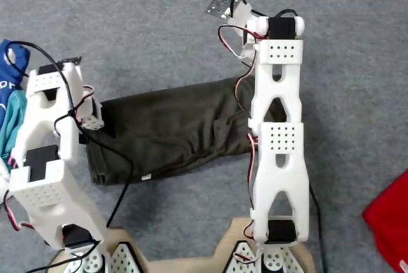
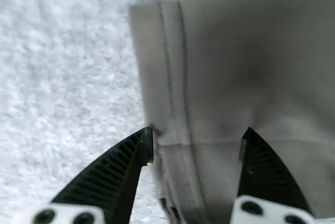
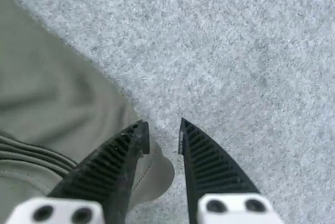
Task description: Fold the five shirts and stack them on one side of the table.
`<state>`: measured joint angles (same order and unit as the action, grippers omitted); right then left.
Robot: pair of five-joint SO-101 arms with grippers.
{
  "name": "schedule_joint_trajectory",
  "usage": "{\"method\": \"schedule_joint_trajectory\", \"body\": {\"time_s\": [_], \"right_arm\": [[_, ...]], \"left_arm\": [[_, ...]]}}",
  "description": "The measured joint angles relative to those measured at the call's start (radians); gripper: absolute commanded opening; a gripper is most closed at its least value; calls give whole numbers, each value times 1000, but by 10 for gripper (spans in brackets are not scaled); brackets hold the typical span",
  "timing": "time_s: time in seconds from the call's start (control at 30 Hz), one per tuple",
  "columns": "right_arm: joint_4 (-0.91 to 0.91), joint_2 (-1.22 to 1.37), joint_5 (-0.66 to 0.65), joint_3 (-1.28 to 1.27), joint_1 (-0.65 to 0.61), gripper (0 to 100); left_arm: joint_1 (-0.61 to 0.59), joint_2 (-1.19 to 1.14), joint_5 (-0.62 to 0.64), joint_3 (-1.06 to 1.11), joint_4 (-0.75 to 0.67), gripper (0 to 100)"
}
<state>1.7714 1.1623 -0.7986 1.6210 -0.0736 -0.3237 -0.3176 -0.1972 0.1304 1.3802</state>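
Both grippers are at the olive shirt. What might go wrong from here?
The left gripper stands open astride the layered hem of the olive shirt; closing may catch only the top layer. The right gripper sits at the shirt's corner, mostly over the grey table cover, so it may miss the cloth. A black cable lies across the shirt and may drag it.

Bright, even overhead light leaves soft shadows along the shirt (image 1: 172, 132).

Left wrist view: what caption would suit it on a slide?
Open jaws hang over the hemmed edge of a dark olive cloth shirt lying on the grey felt-covered table.
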Motion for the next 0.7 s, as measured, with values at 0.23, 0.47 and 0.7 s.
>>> {"method": "schedule_joint_trajectory", "body": {"time_s": [0.23,0.47,0.7], "right_arm": [[0,0,0,0,0,118],[0,0,0,0,0,117],[0,0,0,0,0,117]], "left_arm": [[-75,0,-84,-2,0,274],[-55,-77,-80,-2,-9,274],[-34,-218,-34,-109,37,135]]}}
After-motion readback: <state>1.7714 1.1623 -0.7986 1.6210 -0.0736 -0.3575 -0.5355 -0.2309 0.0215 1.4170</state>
